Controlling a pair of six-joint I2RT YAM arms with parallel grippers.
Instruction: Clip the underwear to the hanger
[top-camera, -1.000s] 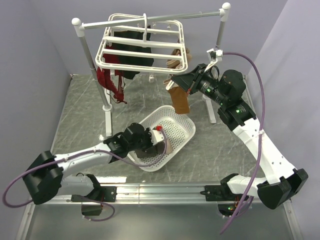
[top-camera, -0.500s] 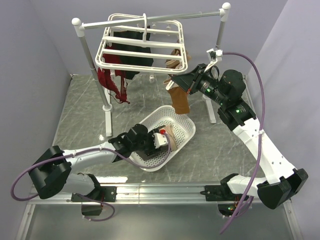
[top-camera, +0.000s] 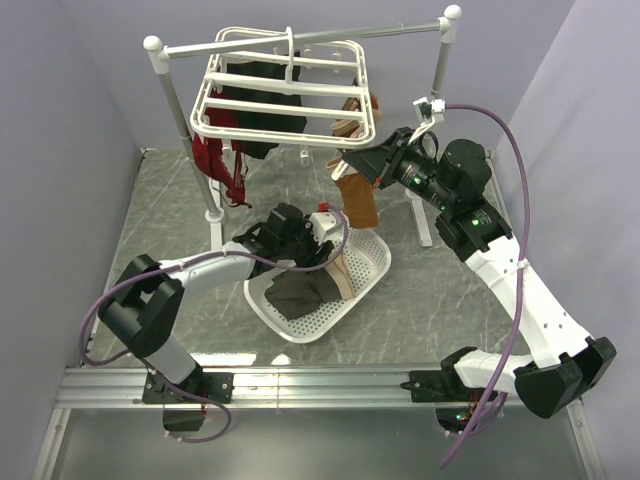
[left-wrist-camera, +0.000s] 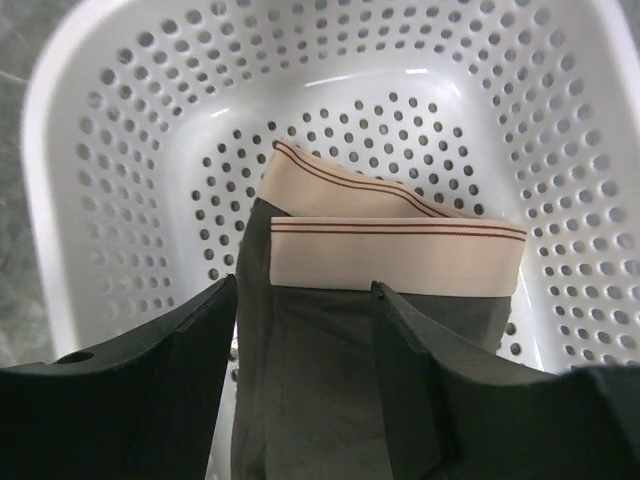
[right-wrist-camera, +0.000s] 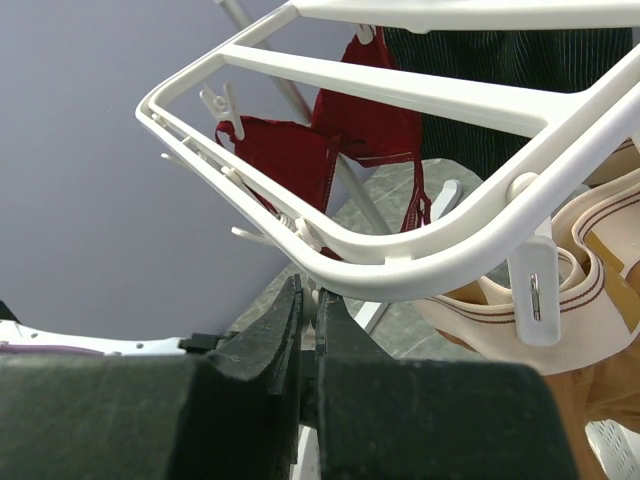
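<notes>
The underwear (top-camera: 300, 291) lies in the white perforated basket (top-camera: 376, 246), dark grey-brown with a pale beige waistband (left-wrist-camera: 395, 255). My left gripper (top-camera: 322, 252) hangs open just above it. In the left wrist view the left gripper (left-wrist-camera: 303, 285) has one black finger at the left edge of the underwear's dark fabric (left-wrist-camera: 320, 400) and the other over its middle. The hanger (top-camera: 280, 107), a white frame with crossbars, hangs from the rail. My right gripper (top-camera: 346, 160) is at its front right corner. In the right wrist view the right gripper (right-wrist-camera: 308, 290) is shut on a small white clip under the hanger's rim (right-wrist-camera: 440, 260).
An orange-brown garment (top-camera: 360, 205) hangs from the hanger beside my right gripper. A red lacy garment (top-camera: 225, 170) and a black one (top-camera: 265, 125) hang further left. The grey rail (top-camera: 370, 32) rests on white posts. The basket's wall (left-wrist-camera: 120, 200) surrounds the underwear.
My left arm swung from the basket's near side to its far left side, and its gripper opened. The dark underwear now shows in the basket. The right arm has not moved.
</notes>
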